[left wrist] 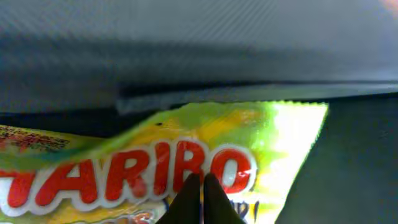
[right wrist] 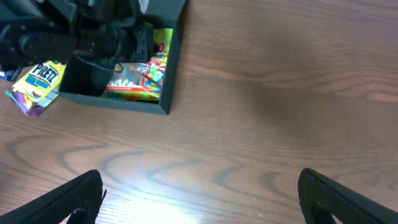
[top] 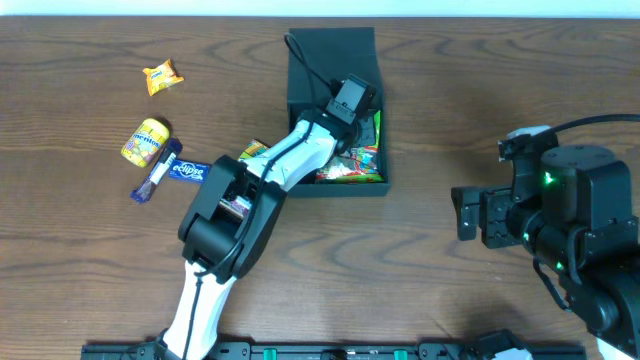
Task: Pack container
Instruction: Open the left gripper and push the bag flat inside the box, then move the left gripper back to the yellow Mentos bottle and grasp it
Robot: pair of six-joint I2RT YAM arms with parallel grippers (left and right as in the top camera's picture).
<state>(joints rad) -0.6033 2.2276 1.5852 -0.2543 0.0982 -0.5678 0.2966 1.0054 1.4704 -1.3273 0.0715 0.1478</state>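
Observation:
The container (top: 300, 75) is a dark square box at the back middle of the table, its flap lid standing open at the far side. It holds colourful snack packets (top: 355, 165). My left gripper (top: 352, 125) reaches down into it. In the left wrist view its fingers (left wrist: 201, 179) are shut together just over a yellow-green Haribo packet (left wrist: 124, 180) that lies against the box wall (left wrist: 186, 50); nothing shows between them. My right gripper (right wrist: 199, 199) is open and empty over bare wood, right of the box (right wrist: 169, 68).
A yellow and purple pretzel packet (top: 254, 151) leans at the box's left side. Further left lie an Eclipse gum pack (top: 187, 172), a purple bar (top: 150, 184), a yellow tub (top: 146, 140) and an orange candy (top: 161, 76).

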